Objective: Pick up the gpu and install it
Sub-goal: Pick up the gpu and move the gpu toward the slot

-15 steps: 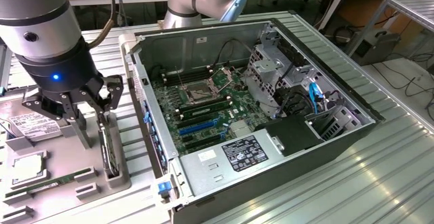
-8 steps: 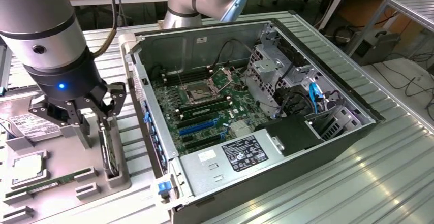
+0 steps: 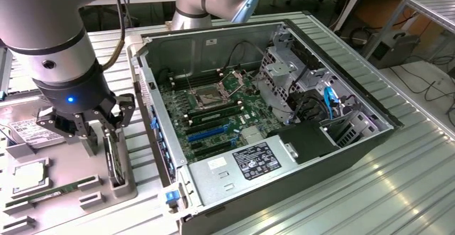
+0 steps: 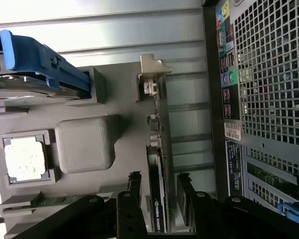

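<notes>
Black two-fingered pincer (image 3: 96, 130) on the grey arm: jaws spread wide, one finger to either side of the gpu (image 3: 114, 157), gripping nothing. The gpu, a thin black card with a silver metal bracket, stands on edge in a slot of the grey plastic parts tray (image 3: 65, 175). The tray lies just beside the open black computer case (image 3: 206, 48), on the exterior view's left.

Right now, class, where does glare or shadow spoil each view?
Exterior view: glare streaks the ribbed table; the case is dimmer inside. Wrist view: the table washes out to white at one edge, and the gripper is a dark silhouette straddling the gpu.
</notes>
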Controlling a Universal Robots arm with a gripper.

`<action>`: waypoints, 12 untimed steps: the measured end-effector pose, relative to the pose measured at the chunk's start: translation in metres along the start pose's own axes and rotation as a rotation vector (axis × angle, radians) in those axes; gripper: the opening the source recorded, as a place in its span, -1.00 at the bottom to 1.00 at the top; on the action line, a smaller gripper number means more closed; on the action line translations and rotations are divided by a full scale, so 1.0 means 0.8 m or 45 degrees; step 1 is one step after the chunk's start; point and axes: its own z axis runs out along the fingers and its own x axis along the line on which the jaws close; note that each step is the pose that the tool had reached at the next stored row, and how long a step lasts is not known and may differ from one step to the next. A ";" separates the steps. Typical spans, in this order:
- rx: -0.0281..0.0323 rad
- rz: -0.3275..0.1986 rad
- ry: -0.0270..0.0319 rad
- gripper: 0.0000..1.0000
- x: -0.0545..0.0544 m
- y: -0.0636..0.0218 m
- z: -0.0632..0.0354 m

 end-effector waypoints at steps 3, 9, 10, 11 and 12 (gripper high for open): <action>-0.0001 0.000 -0.0003 -0.15 0.000 -0.003 0.008; -0.0001 0.006 -0.0039 -0.15 0.001 -0.006 0.022; -0.0002 0.006 -0.0058 -0.15 0.001 -0.006 0.023; -0.0005 0.006 -0.0079 -0.15 0.002 -0.006 0.024; -0.0008 0.006 -0.0102 -0.15 0.003 -0.006 0.024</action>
